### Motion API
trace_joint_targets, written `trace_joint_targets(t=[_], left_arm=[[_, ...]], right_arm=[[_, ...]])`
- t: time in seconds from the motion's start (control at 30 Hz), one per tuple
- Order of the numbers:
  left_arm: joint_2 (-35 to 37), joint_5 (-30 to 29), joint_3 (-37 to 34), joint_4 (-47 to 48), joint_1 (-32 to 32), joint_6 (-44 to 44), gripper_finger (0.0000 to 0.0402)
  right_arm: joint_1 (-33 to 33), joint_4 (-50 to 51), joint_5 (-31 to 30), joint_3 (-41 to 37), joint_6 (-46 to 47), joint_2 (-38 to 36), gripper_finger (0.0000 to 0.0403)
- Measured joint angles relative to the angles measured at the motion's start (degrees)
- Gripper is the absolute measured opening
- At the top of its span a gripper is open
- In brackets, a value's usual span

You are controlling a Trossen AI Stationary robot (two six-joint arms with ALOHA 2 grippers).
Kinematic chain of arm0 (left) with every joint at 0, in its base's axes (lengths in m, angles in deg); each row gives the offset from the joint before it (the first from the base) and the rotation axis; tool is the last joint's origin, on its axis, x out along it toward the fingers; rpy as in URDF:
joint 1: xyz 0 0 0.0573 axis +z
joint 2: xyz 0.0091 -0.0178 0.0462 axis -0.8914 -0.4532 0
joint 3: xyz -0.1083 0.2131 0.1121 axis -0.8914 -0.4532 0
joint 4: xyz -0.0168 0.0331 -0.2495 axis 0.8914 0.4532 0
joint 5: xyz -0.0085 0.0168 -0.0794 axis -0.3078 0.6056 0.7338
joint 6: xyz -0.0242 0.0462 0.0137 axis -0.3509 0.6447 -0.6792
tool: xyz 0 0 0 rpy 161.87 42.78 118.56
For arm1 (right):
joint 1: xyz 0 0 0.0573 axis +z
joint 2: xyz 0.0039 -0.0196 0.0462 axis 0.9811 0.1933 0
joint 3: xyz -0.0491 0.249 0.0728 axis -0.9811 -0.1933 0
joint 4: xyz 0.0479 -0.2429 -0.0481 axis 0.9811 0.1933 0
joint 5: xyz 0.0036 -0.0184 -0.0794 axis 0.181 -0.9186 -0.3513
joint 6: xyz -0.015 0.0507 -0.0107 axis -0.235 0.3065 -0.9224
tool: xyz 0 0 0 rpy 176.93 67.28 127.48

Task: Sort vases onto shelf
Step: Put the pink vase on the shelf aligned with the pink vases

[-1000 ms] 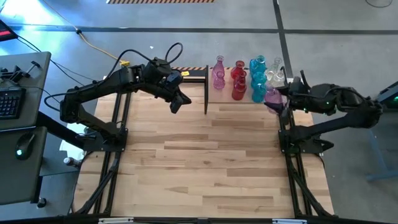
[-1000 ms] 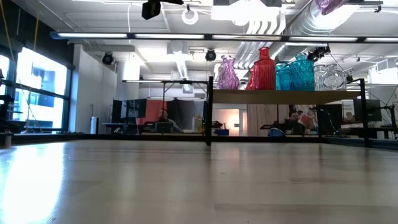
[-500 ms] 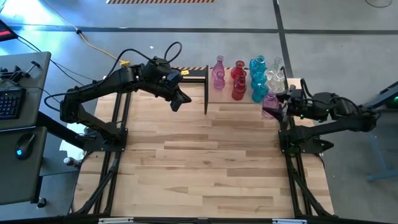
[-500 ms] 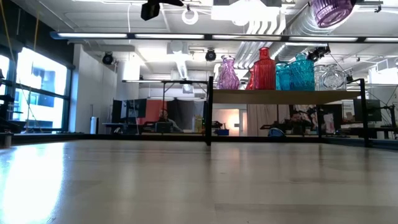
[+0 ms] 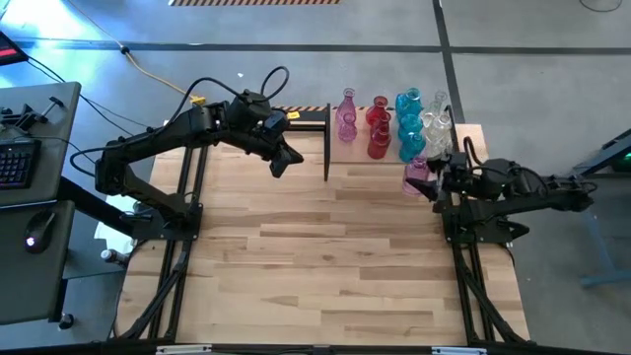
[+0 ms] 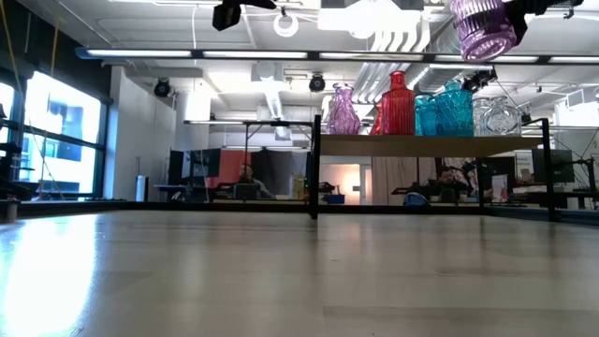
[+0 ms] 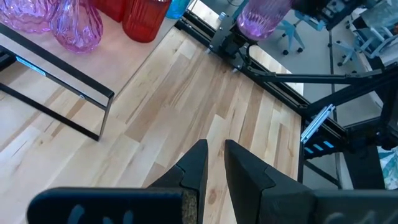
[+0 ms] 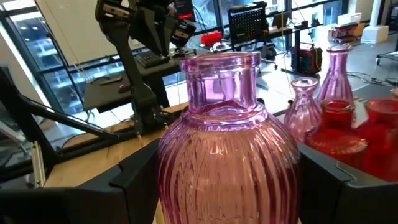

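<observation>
Above tabletop [image 5: 325, 256]: pink vase [image 5: 418, 176] between right pincer [image 5: 437, 180] fingers

Both arms are dark, built of slim black links with bulkier joints, and each rises from a black metal frame bolted at the table's side. The left arm [image 5: 168, 143] carries a looping black cable, and a small yellow tag sits behind its wrist. A screen beyond the right arm [image 5: 537, 187] shows a tiny green light, and the left gripper [image 7: 211, 171] ends in two tapered matte black fingers.

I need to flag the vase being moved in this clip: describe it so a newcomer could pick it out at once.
Find the shelf at the table's far edge, crowded with pink, red, blue and clear vases. Just in front of its right end, the right pincer holds a ribbed pink vase in the air. It is the only vase off the shelf, round-bodied with a short wide neck.
</observation>
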Motion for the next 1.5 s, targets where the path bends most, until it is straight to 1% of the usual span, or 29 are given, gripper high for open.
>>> trace_joint_targets(t=[0.2, 0.43, 0.53, 0.73, 0.93, 1.2, 1.5], left_arm=[[0.00, 0.00, 0.00, 0.06, 0.00, 0.07, 0.0045], [0.00, -0.08, 0.00, 0.09, 0.01, 0.13, 0.0045], [0.00, -2.05, 0.00, 0.11, 0.05, 1.44, 0.0045], [0.00, -4.34, 0.00, 0.11, 0.07, 3.13, 0.0045], [0.00, -4.41, 0.00, 0.11, 0.04, 3.13, 0.0045], [0.00, -4.42, 0.00, 0.11, 0.04, 3.10, 0.0045], [0.00, -4.44, 0.00, 0.07, 0.04, 2.62, 0.0045]], right_arm=[[0.01, -9.43, 0.97, -5.03, 0.17, 0.47, 0.0260], [0.01, -16.84, 0.93, -8.48, -0.32, 1.64, 0.0260], [-0.01, -20.06, 0.95, -9.61, -0.78, 2.97, 0.0260], [-0.01, -24.67, 1.42, -9.95, -1.88, 8.92, 0.0260], [0.01, -31.21, 1.44, -9.95, -2.23, 15.61, 0.0260], [0.00, -38.26, 0.85, -9.95, -2.44, 22.73, 0.0260], [0.00, -45.36, -4.80, -9.95, -1.79, 29.79, 0.0260]])
